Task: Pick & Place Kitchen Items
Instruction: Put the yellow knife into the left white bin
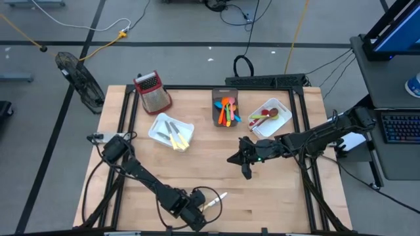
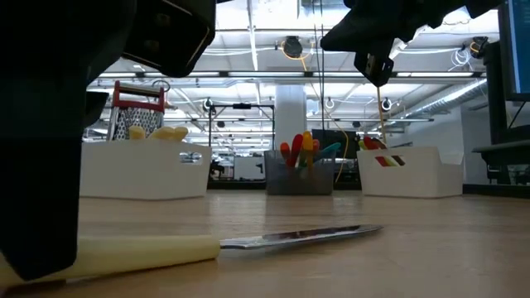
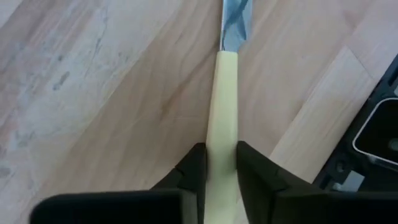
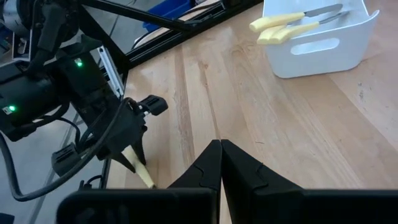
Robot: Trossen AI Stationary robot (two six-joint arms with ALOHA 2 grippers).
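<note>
Lying flat at the table's front edge, the cream-handled knife (image 3: 224,140) is what we see first; our left gripper (image 3: 221,171) clamps its handle. Our right gripper (image 1: 244,165), fingers pressed together, hangs empty over the table's (image 1: 289,196) middle.

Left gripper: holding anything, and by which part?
Yes. The left gripper is closed on the knife by its cream handle; the blade points away, lying on the table.

Grey floor (image 1: 177,26) crossed by dark tape lines and loose cables; black fan (image 1: 79,77) beside wooden tabletop (image 1: 197,164); ceiling lights (image 2: 290,45), white column (image 2: 290,112) beyond.
</note>
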